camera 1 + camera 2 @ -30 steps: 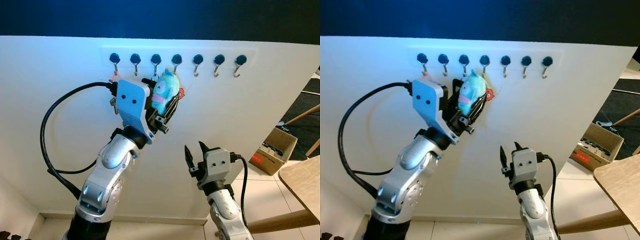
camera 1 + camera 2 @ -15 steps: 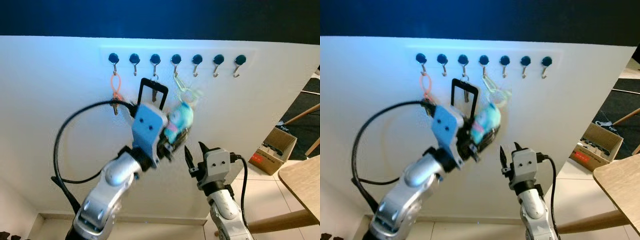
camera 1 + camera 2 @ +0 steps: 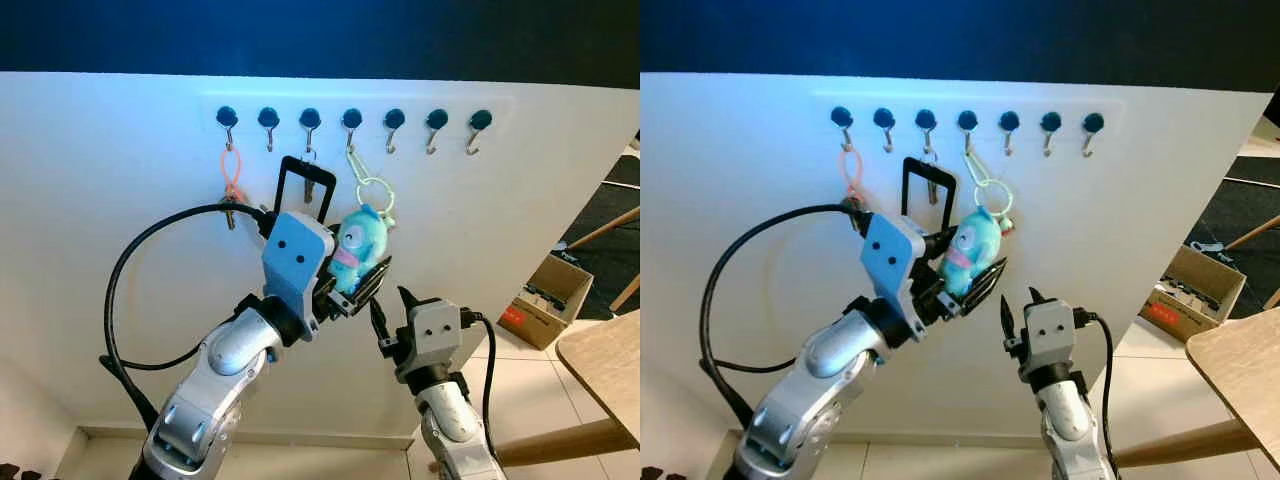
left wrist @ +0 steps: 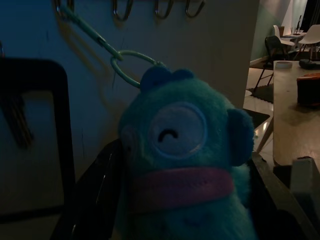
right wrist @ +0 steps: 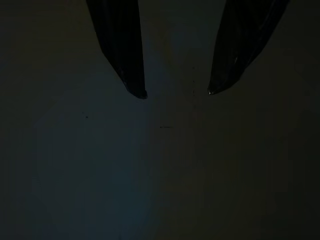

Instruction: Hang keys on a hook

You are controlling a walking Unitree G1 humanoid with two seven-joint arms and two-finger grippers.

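Note:
A teal plush keychain (image 3: pixel 356 243) hangs on the white wall by a green clip and ring (image 3: pixel 372 188) from the fourth hook (image 3: pixel 351 125) of a row of hooks. My left gripper (image 3: pixel 974 252) is open around the plush, one finger on each side of it. In the left wrist view the plush (image 4: pixel 182 165) sits between the spread fingers (image 4: pixel 92 195), with the green ring (image 4: pixel 131 65) above it. My right gripper (image 3: pixel 388 297) is open and holds nothing, low and to the right of the plush, facing the wall (image 5: pixel 165 165).
An orange loop with keys (image 3: pixel 232 182) hangs on the first hook. A black strap with keys (image 3: pixel 305 188) hangs on the third. The three rightmost hooks (image 3: pixel 437 128) are bare. A cardboard box (image 3: pixel 545 300) and a wooden table (image 3: pixel 605 365) stand at the right.
My left arm has come down from the hooks. The plush, held up at the hooks a second ago, now hangs by its green clip from the fourth hook. The right arm is unchanged.

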